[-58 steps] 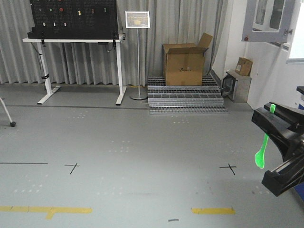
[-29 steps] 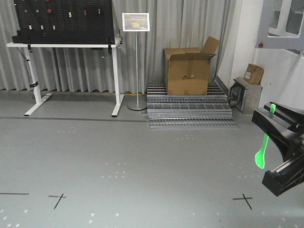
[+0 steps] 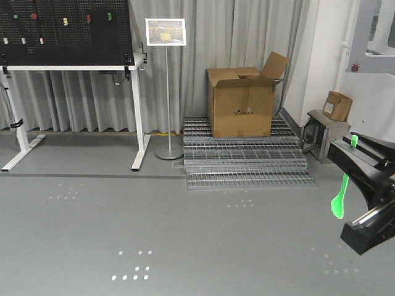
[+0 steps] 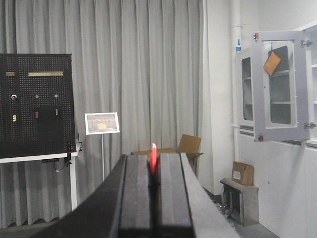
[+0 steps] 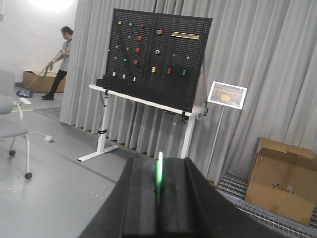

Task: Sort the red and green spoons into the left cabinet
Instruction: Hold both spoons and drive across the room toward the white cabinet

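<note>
The right gripper pinches the green spoon, bowl hanging down. The left gripper clamps the red spoon, only its tip showing. The white cabinet is cut off rightward.

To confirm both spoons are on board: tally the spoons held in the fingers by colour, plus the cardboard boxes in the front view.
thin red plastic spoon: 1
thin bright green plastic spoon: 1
brown cardboard boxes: 2 (large open box, small box)
Total: 4
</note>
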### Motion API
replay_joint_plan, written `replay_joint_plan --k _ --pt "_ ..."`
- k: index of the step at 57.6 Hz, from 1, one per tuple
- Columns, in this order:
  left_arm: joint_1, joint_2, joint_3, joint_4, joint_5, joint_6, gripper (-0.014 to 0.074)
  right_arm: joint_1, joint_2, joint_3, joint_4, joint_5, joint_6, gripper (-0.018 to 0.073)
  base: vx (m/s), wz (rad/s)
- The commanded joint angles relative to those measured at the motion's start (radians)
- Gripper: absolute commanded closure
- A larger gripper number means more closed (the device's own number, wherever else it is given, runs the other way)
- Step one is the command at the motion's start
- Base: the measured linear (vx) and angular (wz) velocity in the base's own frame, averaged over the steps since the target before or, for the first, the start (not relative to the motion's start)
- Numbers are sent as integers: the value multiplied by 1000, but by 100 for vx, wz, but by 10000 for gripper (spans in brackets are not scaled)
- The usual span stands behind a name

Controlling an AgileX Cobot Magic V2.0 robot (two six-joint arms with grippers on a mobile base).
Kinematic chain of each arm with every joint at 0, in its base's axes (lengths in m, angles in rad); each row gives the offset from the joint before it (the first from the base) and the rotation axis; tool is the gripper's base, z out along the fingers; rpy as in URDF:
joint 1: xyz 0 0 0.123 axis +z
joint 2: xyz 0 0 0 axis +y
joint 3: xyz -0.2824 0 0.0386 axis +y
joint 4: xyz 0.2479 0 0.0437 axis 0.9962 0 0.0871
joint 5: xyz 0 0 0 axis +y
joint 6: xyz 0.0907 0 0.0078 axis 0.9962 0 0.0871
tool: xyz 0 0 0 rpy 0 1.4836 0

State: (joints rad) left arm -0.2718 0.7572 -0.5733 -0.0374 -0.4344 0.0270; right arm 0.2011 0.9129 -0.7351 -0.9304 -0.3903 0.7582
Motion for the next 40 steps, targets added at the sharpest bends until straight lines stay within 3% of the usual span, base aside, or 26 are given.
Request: replay_joint_plan --k 1,40 --pt "-8 -9 -30 -2 -75 -6 485 0 -10 -30 21 -42 5 568 66 -5" --pt "-8 -9 -30 -2 -74 -6 485 0 -10 -30 21 -41 5 568 64 -3"
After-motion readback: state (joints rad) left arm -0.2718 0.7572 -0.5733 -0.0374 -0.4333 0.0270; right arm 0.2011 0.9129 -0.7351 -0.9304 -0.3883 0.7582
